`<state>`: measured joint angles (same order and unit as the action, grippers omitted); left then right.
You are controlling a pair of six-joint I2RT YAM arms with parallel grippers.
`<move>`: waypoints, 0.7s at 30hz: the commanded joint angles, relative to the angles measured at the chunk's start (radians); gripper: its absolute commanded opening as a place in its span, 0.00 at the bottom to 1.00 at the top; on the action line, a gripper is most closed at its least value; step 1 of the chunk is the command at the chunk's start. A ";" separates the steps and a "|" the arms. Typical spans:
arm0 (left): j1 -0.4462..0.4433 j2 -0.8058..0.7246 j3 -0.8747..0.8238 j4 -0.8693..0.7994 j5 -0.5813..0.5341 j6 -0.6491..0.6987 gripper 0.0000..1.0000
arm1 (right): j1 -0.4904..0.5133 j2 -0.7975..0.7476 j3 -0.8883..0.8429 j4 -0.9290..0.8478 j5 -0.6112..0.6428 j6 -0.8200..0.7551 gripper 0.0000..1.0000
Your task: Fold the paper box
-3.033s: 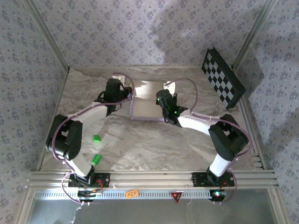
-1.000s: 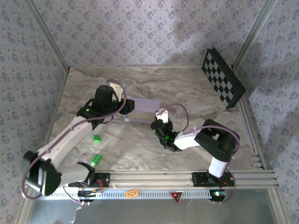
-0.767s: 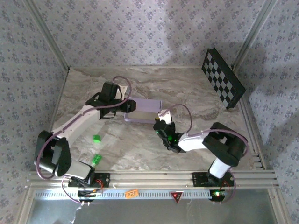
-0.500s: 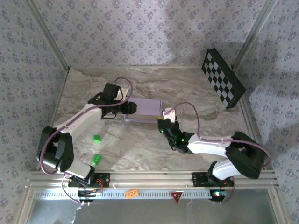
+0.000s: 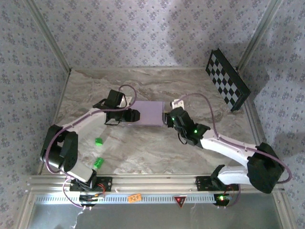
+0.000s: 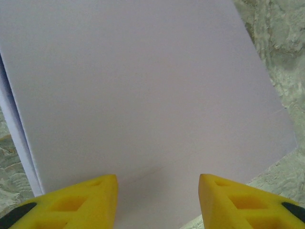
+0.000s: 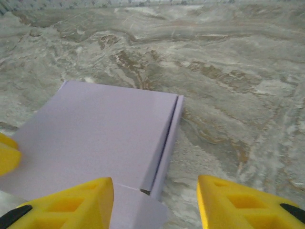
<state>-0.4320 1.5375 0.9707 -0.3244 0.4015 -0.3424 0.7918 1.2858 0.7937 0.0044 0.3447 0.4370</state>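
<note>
The paper box lies folded flat on the table, directly ahead of your left end effector, whose fingers stand apart and hold nothing. Your right end effector, also spread and empty, has the box just ahead, toward its left finger.

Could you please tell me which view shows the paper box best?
The top external view: the paper box lies flat, nearly its whole outline visible. The left wrist view gives a close-up of its lavender top; the right wrist view shows that top and a side seam.
</note>
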 commanded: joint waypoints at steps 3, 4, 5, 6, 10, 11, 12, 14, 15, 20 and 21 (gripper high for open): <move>0.002 0.023 -0.038 0.045 0.034 -0.035 0.48 | -0.062 0.133 0.166 -0.164 -0.258 0.061 0.47; 0.002 0.024 -0.044 0.054 0.033 -0.038 0.48 | -0.077 0.168 0.194 -0.162 -0.294 0.053 0.46; 0.001 0.024 -0.046 0.057 0.033 -0.041 0.48 | -0.086 0.202 0.222 -0.167 -0.327 0.046 0.44; 0.001 0.025 -0.047 0.059 0.032 -0.042 0.48 | -0.093 0.233 0.245 -0.179 -0.354 0.049 0.43; 0.002 -0.008 -0.035 0.062 0.026 -0.046 0.48 | -0.108 0.354 0.350 -0.240 -0.445 0.051 0.39; 0.004 -0.019 -0.025 0.053 0.017 -0.043 0.49 | -0.111 0.377 0.374 -0.257 -0.462 0.051 0.38; 0.006 -0.026 -0.014 0.043 0.009 -0.038 0.49 | -0.115 0.400 0.390 -0.267 -0.473 0.050 0.38; 0.016 -0.031 0.014 0.017 -0.003 -0.022 0.49 | -0.120 0.436 0.439 -0.282 -0.500 0.048 0.37; 0.021 -0.029 0.028 0.006 -0.005 -0.012 0.49 | -0.121 0.450 0.450 -0.289 -0.507 0.046 0.37; 0.039 0.018 0.080 -0.053 -0.023 0.041 0.44 | -0.135 0.501 0.476 -0.312 -0.535 0.052 0.36; 0.039 0.029 0.084 -0.057 -0.021 0.047 0.43 | -0.138 0.507 0.477 -0.316 -0.536 0.052 0.36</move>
<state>-0.3988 1.5433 1.0134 -0.3298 0.3920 -0.3412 0.6651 1.7668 1.2411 -0.2596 -0.1505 0.4797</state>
